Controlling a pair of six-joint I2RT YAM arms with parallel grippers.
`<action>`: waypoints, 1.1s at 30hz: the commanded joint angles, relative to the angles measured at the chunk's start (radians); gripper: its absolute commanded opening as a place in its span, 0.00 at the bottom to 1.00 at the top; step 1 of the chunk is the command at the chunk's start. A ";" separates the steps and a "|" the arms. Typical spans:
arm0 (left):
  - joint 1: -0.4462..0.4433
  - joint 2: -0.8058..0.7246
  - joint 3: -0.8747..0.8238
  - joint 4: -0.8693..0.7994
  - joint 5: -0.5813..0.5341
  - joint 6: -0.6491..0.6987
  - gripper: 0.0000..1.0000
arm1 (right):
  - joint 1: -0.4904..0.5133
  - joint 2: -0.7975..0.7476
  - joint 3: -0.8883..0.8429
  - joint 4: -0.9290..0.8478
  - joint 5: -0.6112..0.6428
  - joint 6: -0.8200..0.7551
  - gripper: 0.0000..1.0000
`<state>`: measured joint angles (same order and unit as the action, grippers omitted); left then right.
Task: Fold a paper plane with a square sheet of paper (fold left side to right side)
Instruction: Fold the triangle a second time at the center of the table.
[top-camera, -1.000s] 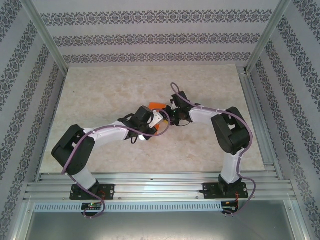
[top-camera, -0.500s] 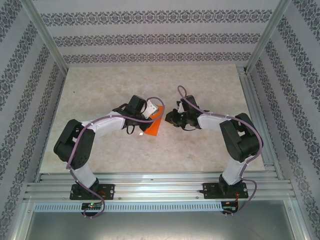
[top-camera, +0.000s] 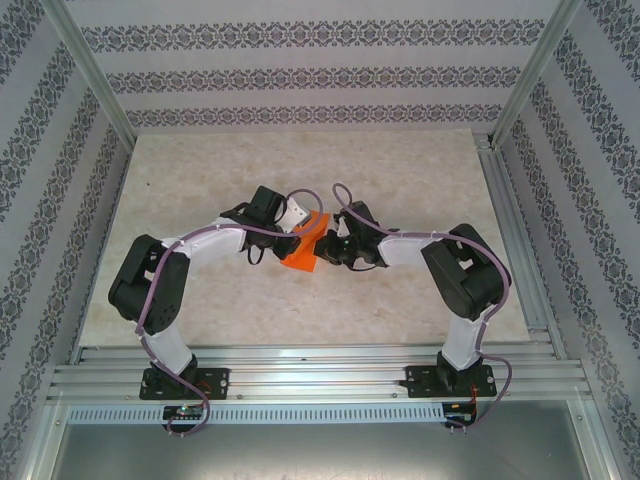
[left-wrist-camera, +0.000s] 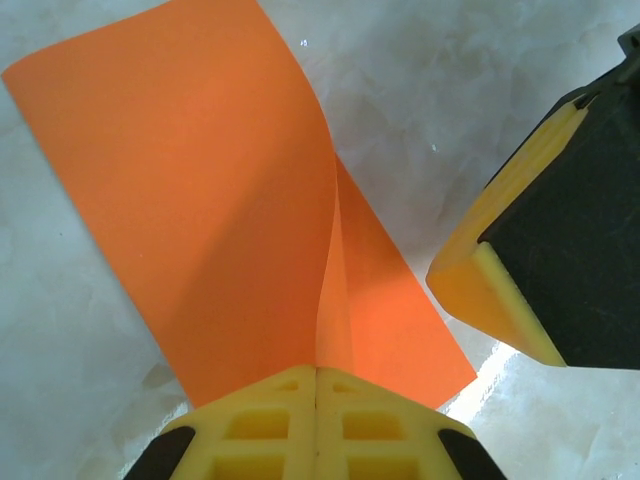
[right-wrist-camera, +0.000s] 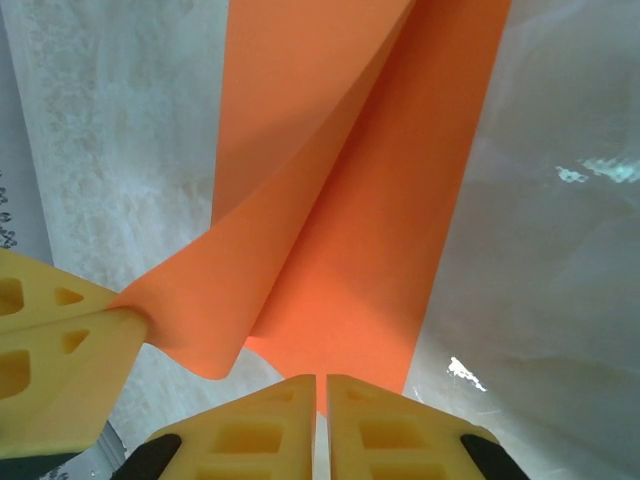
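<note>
- Far half of the table (top-camera: 300, 160) is bare.
- Left gripper (top-camera: 310, 223) and right gripper (top-camera: 322, 242) meet on the paper (top-camera: 298, 260), blocking the centre.
- Near strip between the arms (top-camera: 210, 250) — also open.
- Walls (top-camera: 300, 70) close three sides.

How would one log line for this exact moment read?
left hand: shut on thin bright orange paper sheet | right hand: shut on same sheet | sheet: doubled over, fold rounded, not creased

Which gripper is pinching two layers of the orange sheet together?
Neither: only one layer of the square sheet of paper runs into the left gripper's shut jaws. The right gripper sits at a single edge, a thin slit between its jaws.
</note>
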<state>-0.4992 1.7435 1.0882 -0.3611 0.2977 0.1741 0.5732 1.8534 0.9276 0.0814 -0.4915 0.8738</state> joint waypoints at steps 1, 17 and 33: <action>0.013 0.007 0.028 -0.053 -0.020 -0.016 0.06 | 0.015 0.016 0.034 -0.005 0.019 0.005 0.11; 0.018 0.094 0.131 -0.136 -0.072 0.057 0.06 | 0.040 0.068 0.051 -0.015 0.019 0.008 0.11; 0.044 0.133 0.168 -0.160 -0.079 0.091 0.07 | 0.056 0.096 0.074 -0.133 0.079 -0.016 0.11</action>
<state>-0.4648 1.8557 1.2221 -0.4988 0.2188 0.2317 0.6155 1.9228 0.9844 -0.0013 -0.4541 0.8726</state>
